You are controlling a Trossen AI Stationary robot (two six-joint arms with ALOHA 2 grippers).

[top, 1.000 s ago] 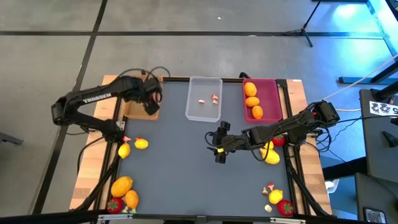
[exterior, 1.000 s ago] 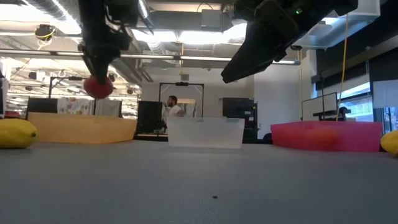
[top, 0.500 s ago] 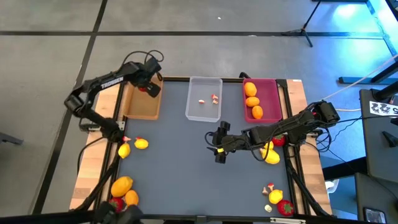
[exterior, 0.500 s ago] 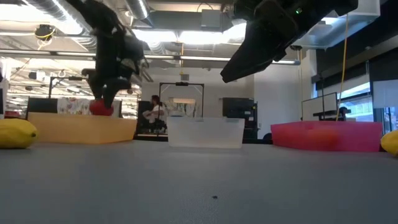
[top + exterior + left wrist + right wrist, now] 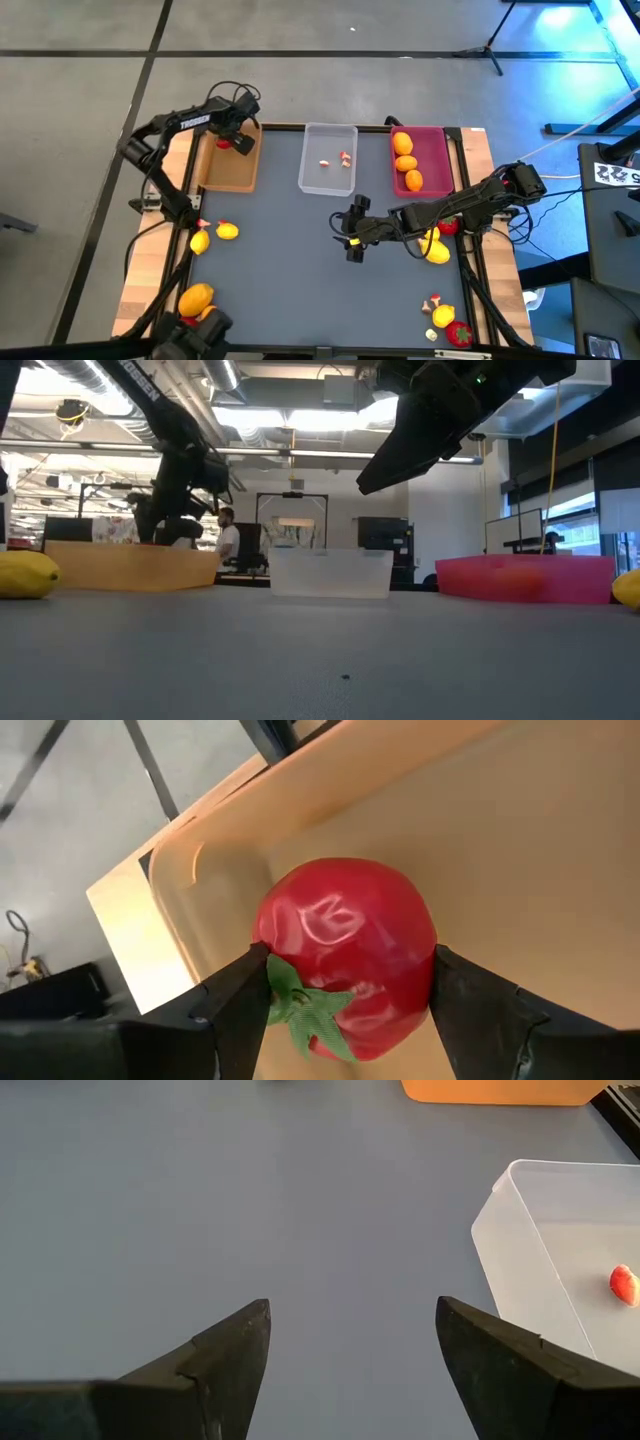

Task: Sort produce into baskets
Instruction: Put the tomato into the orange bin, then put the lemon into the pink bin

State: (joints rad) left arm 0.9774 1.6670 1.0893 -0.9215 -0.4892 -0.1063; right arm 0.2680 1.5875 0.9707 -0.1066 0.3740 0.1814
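High view: the grey table carries three baskets along its far edge, the tan basket at the far left corner, the clear basket in the middle and the pink basket at the far right. The left gripper reaches down into the tan basket near its far rim, and its two fingers clamp a red tomato from both sides, close to the basket's floor and beside a rounded inner corner. The tomato is glossy, with a green leafy top. The right gripper hangs over the open middle of the table, its jaws apart and holding nothing. Wide bare table lies around it. Three orange fruits lie in the pink basket, three mushroom pieces in the clear one. Lemons sit near the left edge, and more fruit near both front corners.
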